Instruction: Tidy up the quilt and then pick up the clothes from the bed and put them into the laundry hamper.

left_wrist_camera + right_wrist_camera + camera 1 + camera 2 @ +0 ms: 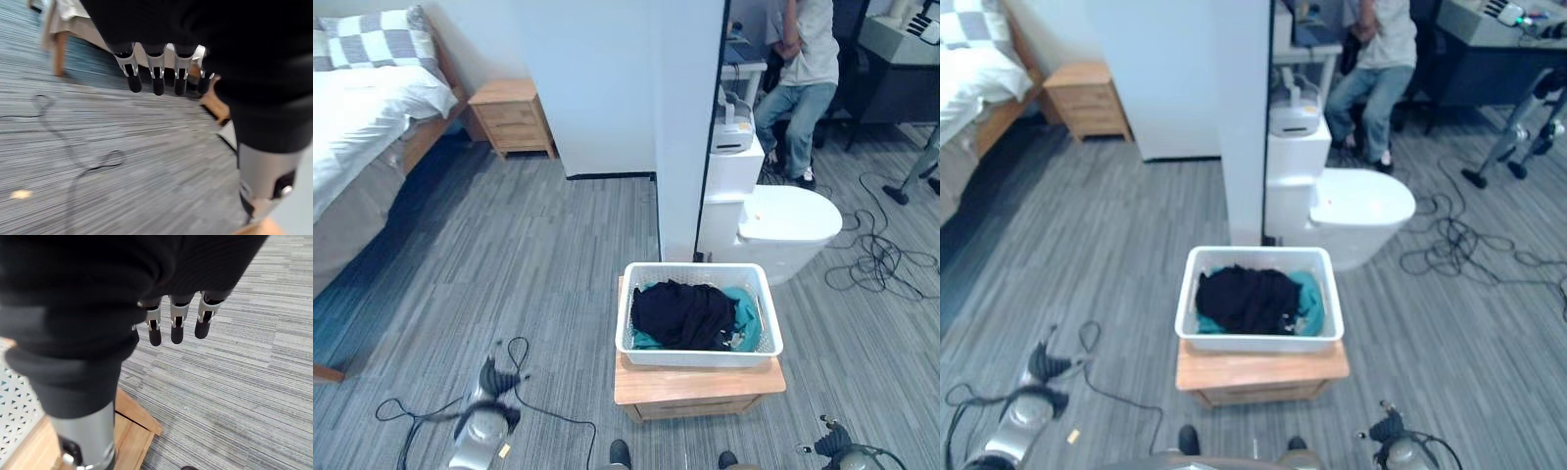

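A white laundry hamper point(697, 356) stands on a low wooden stool point(695, 385) just ahead of me. Inside it a black garment point(683, 313) lies on top of a teal one point(745, 309). The bed at the far left carries a white quilt point(357, 117) spread over it and a checkered pillow point(377, 39). My left hand point(495, 380) hangs low beside the stool's left, its fingers point(155, 78) straight and holding nothing. My right hand point(834, 438) hangs at the lower right, its fingers point(177, 323) also straight and empty above the carpet.
A wooden nightstand point(514, 116) stands by the bed. A white partition wall point(626, 88) rises behind the hamper, with a white toilet point(783, 225) to its right. A person point(803, 69) sits at the back right. Loose cables point(881, 257) lie on the grey carpet.
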